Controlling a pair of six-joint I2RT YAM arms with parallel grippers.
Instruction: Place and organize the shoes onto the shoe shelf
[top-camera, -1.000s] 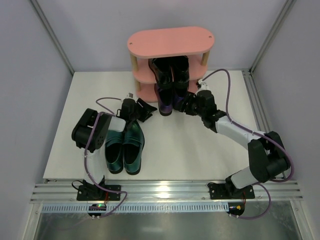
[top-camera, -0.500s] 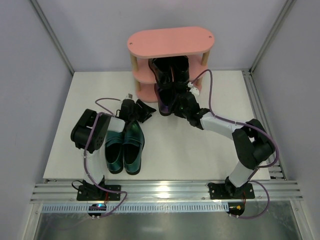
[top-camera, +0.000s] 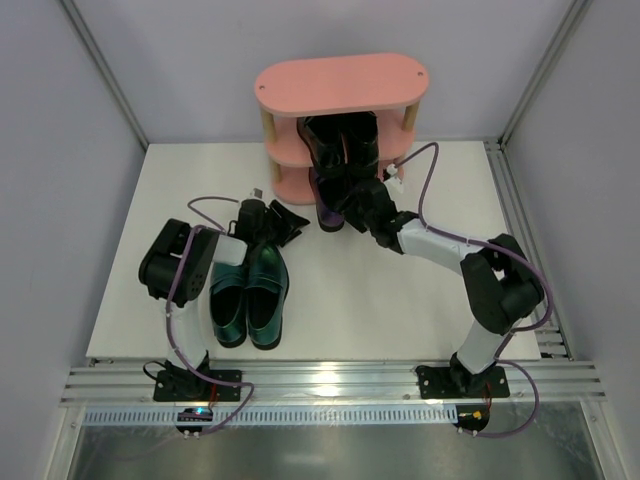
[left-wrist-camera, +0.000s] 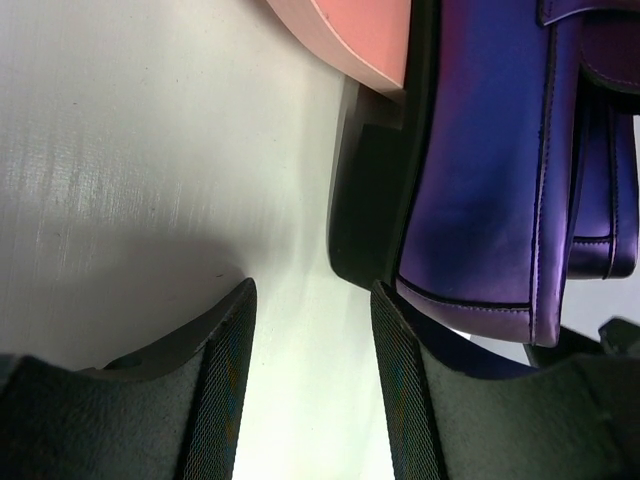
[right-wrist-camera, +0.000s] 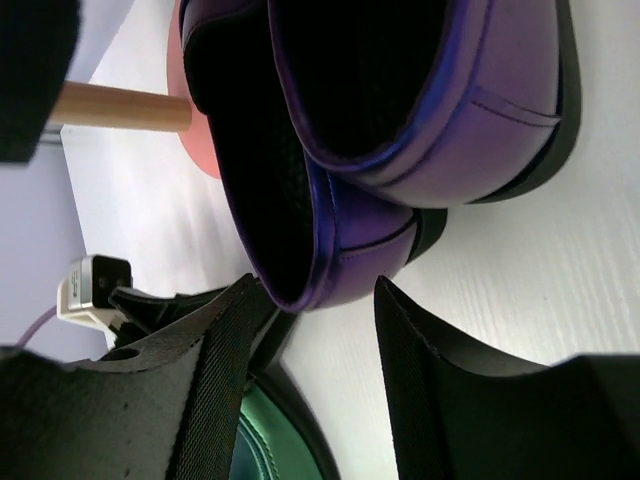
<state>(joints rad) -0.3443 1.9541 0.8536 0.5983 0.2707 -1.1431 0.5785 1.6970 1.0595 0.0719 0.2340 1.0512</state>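
The pink shoe shelf (top-camera: 340, 85) stands at the back middle. The black pair (top-camera: 342, 140) sits on its middle tier. The purple pair (top-camera: 330, 205) lies on the bottom tier, heels sticking out toward me. The teal-green pair (top-camera: 250, 295) stands side by side on the table at the left. My left gripper (top-camera: 285, 222) is open and empty, just left of the purple heels; in the left wrist view (left-wrist-camera: 312, 300) a purple shoe (left-wrist-camera: 480, 170) lies beside its right finger. My right gripper (top-camera: 355, 200) is open at the purple heels; in the right wrist view (right-wrist-camera: 315, 300) a purple heel (right-wrist-camera: 340, 250) sits at its mouth, not gripped.
A wooden shelf post (right-wrist-camera: 120, 107) and the pink bottom board (left-wrist-camera: 360, 35) lie close to both grippers. The teal shoe (right-wrist-camera: 270, 450) is off to the left of my right gripper. Grey walls enclose the table; a metal rail (top-camera: 330, 380) runs along the near edge.
My right arm has folded and swung its gripper left and inward, up to the purple heels. My left arm has barely shifted. No shoe has moved.
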